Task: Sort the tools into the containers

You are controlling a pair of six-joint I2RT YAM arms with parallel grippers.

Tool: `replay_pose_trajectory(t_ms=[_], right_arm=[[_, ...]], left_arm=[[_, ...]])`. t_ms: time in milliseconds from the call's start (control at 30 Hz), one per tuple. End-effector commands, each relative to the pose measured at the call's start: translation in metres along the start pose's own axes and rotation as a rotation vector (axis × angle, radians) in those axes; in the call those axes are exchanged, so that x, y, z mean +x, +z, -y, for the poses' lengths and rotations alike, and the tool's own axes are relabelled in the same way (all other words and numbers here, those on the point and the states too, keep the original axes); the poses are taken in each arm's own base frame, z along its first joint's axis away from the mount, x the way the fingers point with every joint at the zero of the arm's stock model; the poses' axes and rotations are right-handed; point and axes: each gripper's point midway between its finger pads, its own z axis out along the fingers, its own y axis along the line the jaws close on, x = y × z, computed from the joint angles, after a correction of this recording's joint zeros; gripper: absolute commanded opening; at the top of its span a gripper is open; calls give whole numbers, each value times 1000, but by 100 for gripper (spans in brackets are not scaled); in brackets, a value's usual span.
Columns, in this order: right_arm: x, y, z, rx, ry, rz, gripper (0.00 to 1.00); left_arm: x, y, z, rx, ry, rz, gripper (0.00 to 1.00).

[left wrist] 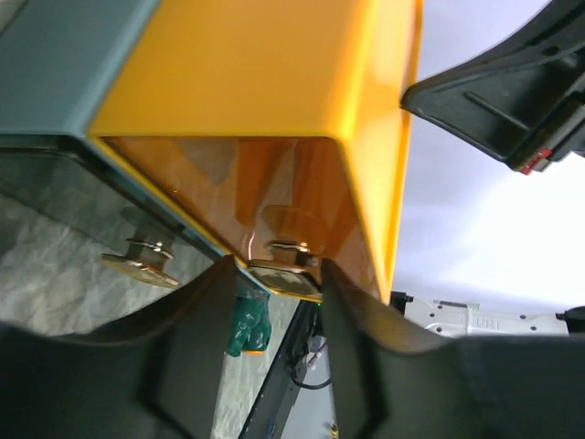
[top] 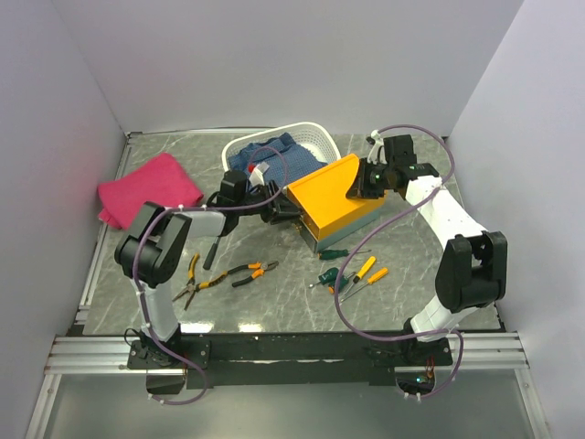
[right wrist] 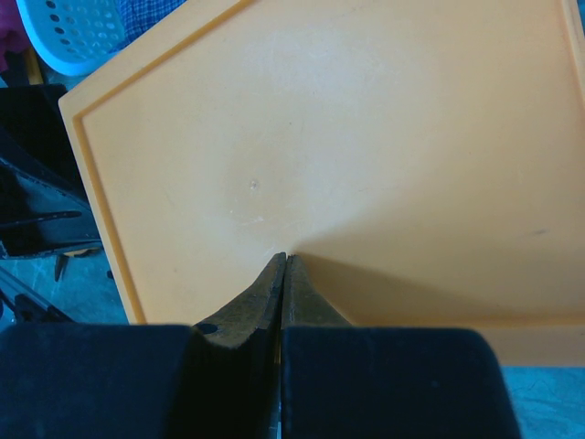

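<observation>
The orange-yellow box point(top: 331, 208) with a teal-grey base stands mid-table, its top flat and closed. My left gripper point(top: 277, 207) is at the box's left end. In the left wrist view it point(left wrist: 277, 273) is open, its fingers on either side of a metal drawer knob on the box point(left wrist: 247, 73). My right gripper point(top: 363, 183) is shut and empty, its tips point(right wrist: 285, 260) pressed against the flat orange top point(right wrist: 347, 155). Pliers point(top: 243, 273), a second pair point(top: 194, 280) and several screwdrivers point(top: 358, 272) lie on the table in front of the box.
A white basket point(top: 315, 139) holding blue cloth stands behind the box. A pink cloth point(top: 146, 188) lies at the back left. A black-handled tool point(top: 210, 251) lies by my left arm. A green screwdriver handle point(left wrist: 248, 325) shows beneath the box end.
</observation>
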Motion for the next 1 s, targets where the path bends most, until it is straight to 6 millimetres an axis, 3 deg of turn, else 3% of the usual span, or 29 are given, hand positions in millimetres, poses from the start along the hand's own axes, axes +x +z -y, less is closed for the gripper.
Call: replay_pose_trajectory(t_ms=[0, 100, 200, 433, 767, 900, 933, 967], right_arm=[[0, -7, 10, 47, -8, 21, 0], [3, -8, 14, 57, -8, 19, 0], [4, -8, 17, 64, -12, 20, 0], [3, -9, 24, 78, -10, 28, 0], [0, -5, 29, 85, -12, 32, 0], [-2, -3, 31, 89, -18, 33, 0], [-4, -3, 30, 89, -21, 36, 0], [-3, -2, 31, 89, -20, 33, 0]], left_arm=[[-2, 0, 15, 18, 55, 19, 38], [-1, -6, 18, 16, 71, 23, 23], [3, -16, 18, -10, 109, 10, 16], [21, -54, -3, -50, 136, -34, 15], [19, -99, -40, -157, 58, -23, 15], [16, -100, -44, -173, 72, -21, 26], [15, -100, -44, -176, 73, -22, 33], [15, -100, -44, -181, 75, -24, 48]])
